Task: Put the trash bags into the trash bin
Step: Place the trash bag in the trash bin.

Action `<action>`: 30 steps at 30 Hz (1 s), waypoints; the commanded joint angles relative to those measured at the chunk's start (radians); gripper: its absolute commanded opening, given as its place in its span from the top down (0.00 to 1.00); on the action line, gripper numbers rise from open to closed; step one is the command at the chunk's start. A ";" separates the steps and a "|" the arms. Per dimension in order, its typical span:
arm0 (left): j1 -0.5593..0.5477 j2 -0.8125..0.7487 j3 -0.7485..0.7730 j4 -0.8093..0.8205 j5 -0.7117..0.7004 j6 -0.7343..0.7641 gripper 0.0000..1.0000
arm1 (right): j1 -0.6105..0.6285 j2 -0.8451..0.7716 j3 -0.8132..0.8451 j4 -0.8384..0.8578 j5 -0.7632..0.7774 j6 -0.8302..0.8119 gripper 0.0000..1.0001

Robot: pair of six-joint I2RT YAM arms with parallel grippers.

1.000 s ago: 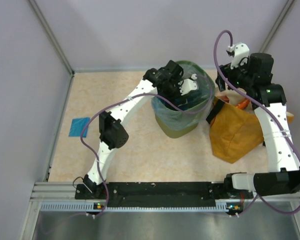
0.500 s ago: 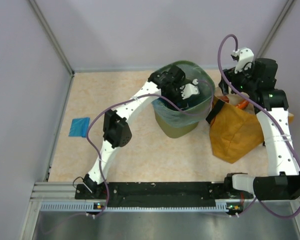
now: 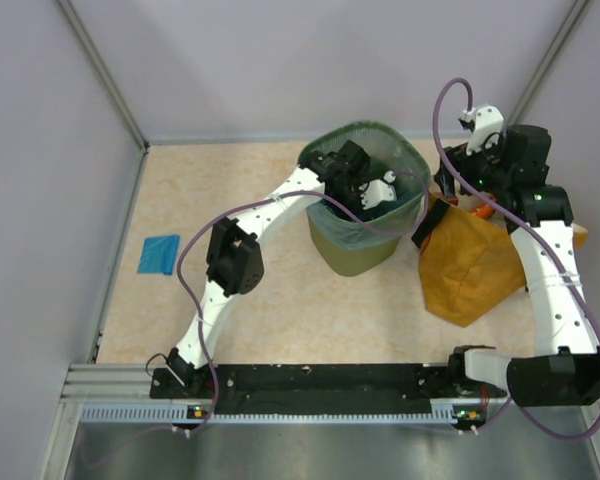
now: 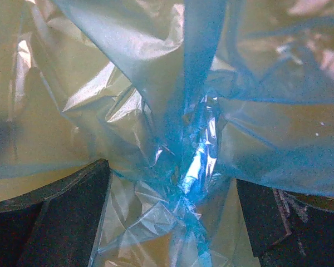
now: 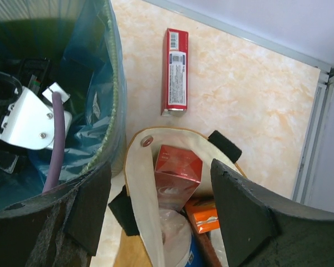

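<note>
The mustard-orange sack [image 3: 470, 262] slumps toward the right edge of the tabletop [image 3: 270, 290], just beside the trash bin [image 3: 358, 258]; its black handles [image 5: 225, 146] flop over the open mouth, where a red carton [image 5: 178, 167] and an orange box [image 5: 206, 218] are packed; a flat red rectangular box [image 5: 176, 69] lies on the tabletop beyond it, toward the far-right corner; a purple cable [image 5: 54, 139] and the left arm's wrist fill much of the bin's opening.

The bin is olive-green solid plastic, rounded-square at the rim and narrower below, standing near the far edge; the large trash bag [image 4: 156, 83] inside it is thin translucent light-blue film, crinkled and glossy, bunched into a twisted ridge; a small folded trash bag [image 3: 160, 254], a flat blue square, lies near the left edge.

The left fingers [image 4: 61, 214] are down inside the bin, spread wide, the crumpled film loose between them and unpinched; the right fingers [image 5: 89, 211] are parted above the sack's mouth, grasping nothing.
</note>
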 commanded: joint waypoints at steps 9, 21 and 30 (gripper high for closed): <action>-0.005 0.029 -0.033 0.002 0.039 0.041 0.02 | -0.038 -0.046 -0.030 0.038 -0.023 -0.011 0.29; -0.003 0.034 -0.062 0.014 0.064 0.044 0.02 | -0.044 -0.057 -0.058 0.038 -0.028 -0.020 0.29; -0.003 0.032 -0.070 -0.029 0.083 0.081 0.02 | -0.049 -0.059 -0.069 0.038 -0.033 -0.020 0.29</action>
